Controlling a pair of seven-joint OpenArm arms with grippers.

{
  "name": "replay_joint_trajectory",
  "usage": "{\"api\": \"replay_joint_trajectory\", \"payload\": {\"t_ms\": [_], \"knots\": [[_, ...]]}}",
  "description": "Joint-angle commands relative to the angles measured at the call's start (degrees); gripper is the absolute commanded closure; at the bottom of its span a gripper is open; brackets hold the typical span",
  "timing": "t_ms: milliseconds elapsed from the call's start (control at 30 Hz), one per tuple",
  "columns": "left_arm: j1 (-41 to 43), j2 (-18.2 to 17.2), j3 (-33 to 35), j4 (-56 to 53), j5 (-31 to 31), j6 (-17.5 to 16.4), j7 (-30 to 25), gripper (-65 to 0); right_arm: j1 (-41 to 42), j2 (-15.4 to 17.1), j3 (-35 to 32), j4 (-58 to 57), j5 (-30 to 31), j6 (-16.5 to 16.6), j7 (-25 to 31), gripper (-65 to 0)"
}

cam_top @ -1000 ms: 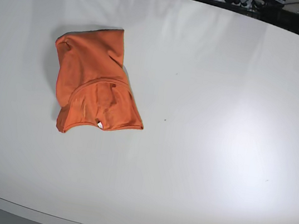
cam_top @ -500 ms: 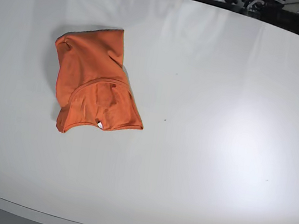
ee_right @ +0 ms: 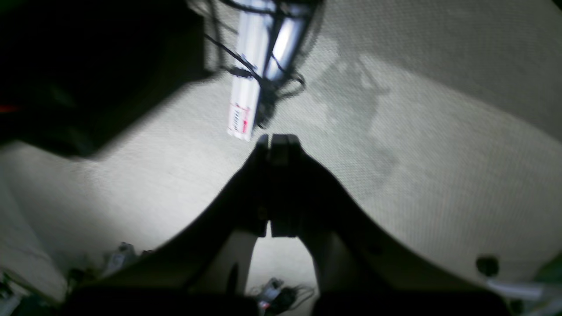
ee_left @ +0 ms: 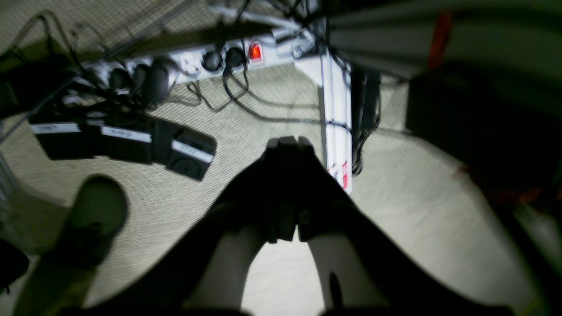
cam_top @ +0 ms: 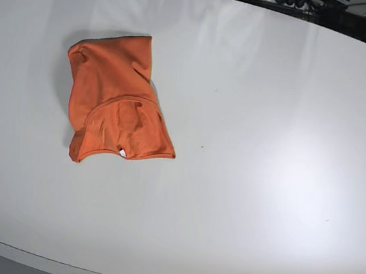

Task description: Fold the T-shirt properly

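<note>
- Wrist views: left gripper (ee_left: 287, 142) & right gripper (ee_right: 276, 139) both pinched closed, empty, over carpet.
- Base only: T-shirt (cam_top: 114, 102) folded on table (cam_top: 269, 157).

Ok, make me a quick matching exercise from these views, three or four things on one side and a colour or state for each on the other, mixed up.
Things:
1. T-shirt
2. table
3. left gripper
4. power strip switch

Colour or state:
A. white
B. lit red
C. orange, folded
D. shut, above the carpet

Pairs: 1-C, 2-A, 3-D, 4-B
</note>
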Motion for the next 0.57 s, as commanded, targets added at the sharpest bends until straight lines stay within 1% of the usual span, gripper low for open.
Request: {"api": "replay_joint_trajectory", "payload": {"t_ms": [0, 133, 167, 200, 233, 300, 400, 433, 533], "knots": [[0.5, 0.2, 0.0, 0.0, -0.9, 0.2, -0.8, 0.0, -0.5, 0.0, 0.0, 0.0, -0.9, -0.3, 0.0, 0.0], [-0.4, 1.0, 0.0, 0.0, -1.3, -0.1, -0.3, 0.0, -0.3, -0.9, 0.0, 0.0, -1.1, 0.3, 0.0, 0.0], [-1.0, 1.1, 0.0, 0.0, -1.8, -0.8, -0.2, 0.0, -0.1, -0.9, 0.0, 0.0, -1.1, 0.3, 0.0, 0.0], [-1.4, 1.1, 0.5, 0.0, -3.3, -2.0, 0.3, 0.0, 0.0, -1.0, 0.0, 0.0, -1.2, 0.2, -0.1, 0.0], [-2.0, 1.2, 1.1, 0.0, -5.1, -2.4, 1.0, 0.0, 0.1, -1.0, 0.0, 0.0, -1.3, 0.0, -0.1, 0.0], [-2.7, 1.4, 3.1, 0.0, -6.3, -1.8, 2.4, 0.0, 0.1, -1.0, 0.0, 0.1, -2.5, -1.0, -0.1, 0.0], [-2.8, 1.4, 6.6, 0.0, -6.7, 0.9, 2.4, 0.0, 0.0, -1.9, 0.0, 0.1, -4.8, -1.7, -0.3, 0.0], [-2.8, 1.4, 7.8, 0.0, -7.5, 1.1, 2.3, 0.0, 0.0, -2.1, 0.0, 0.1, -5.6, -1.7, -0.4, 0.0], [-2.8, 1.6, 10.8, 0.2, -7.3, 1.0, 1.8, 0.0, 0.0, -2.9, 0.0, 0.1, -5.6, -1.7, -0.5, 0.0]]}}
